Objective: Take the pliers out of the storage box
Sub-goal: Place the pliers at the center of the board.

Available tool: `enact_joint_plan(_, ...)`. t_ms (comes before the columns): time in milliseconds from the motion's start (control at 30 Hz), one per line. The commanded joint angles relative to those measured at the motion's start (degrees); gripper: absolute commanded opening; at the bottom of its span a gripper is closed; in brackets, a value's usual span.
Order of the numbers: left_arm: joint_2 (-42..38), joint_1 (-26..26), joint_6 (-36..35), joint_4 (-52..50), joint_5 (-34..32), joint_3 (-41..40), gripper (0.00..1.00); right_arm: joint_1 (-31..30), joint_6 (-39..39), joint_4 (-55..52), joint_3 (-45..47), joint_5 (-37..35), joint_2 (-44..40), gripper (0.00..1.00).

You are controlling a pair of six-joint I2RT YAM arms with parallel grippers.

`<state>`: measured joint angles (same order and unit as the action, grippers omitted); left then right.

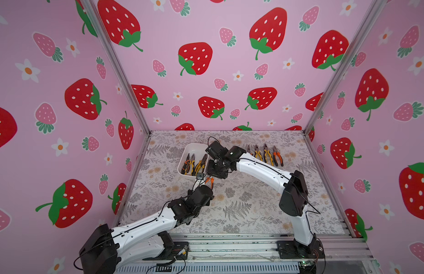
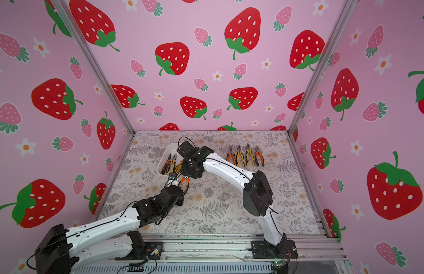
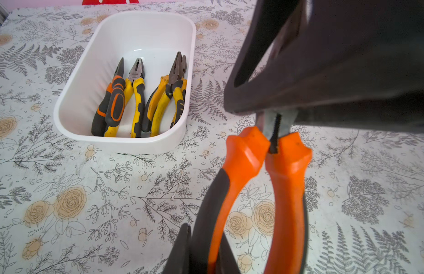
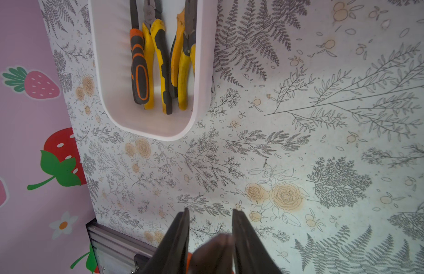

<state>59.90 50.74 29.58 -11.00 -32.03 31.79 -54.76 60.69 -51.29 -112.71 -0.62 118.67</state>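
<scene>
An orange-and-black pair of pliers [image 3: 284, 180] hangs over the table just in front of the white storage box [image 3: 135, 30]. My left gripper [image 3: 203, 258] is shut on one of its handles. My right gripper [image 4: 210, 213] straddles the metal nose, which lies against one finger with a thin gap at the other. In both top views the two grippers meet at the pliers [image 1: 210, 181] [image 2: 185, 182] beside the box's [image 1: 194, 145] near corner. Several more pliers [image 3: 137, 99] lie inside the box, one orange-and-black, the others yellow-and-black.
A row of several pliers [image 1: 265, 155] [image 2: 245, 155] lies on the floral table at the back right, behind the right arm. Strawberry-patterned walls close three sides. A metal rail [image 1: 230, 244] with both arm bases runs along the front edge.
</scene>
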Motion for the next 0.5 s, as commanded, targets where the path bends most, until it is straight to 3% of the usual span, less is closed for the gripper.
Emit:
enact_joint_plan(0,0.6,0.6,-0.8,0.7,-3.6,3.6,0.00,-0.5,1.7,0.0,1.4,-0.2,-2.8,0.33)
enact_joint_plan(367,2.3,1.2,-0.7,-0.1,-4.6,4.8,0.00,-1.1,2.1,-1.2,2.2,-1.6,-3.5,0.26)
enact_joint_plan(433,2.5,1.3,-0.6,-0.2,-4.6,5.0,0.00,-1.1,2.1,-1.5,2.3,-2.3,-3.6,0.23)
enact_joint_plan(467,2.7,1.3,-0.6,-0.2,-4.6,5.1,0.00,-1.1,1.9,-1.4,2.6,-2.5,-3.7,0.14)
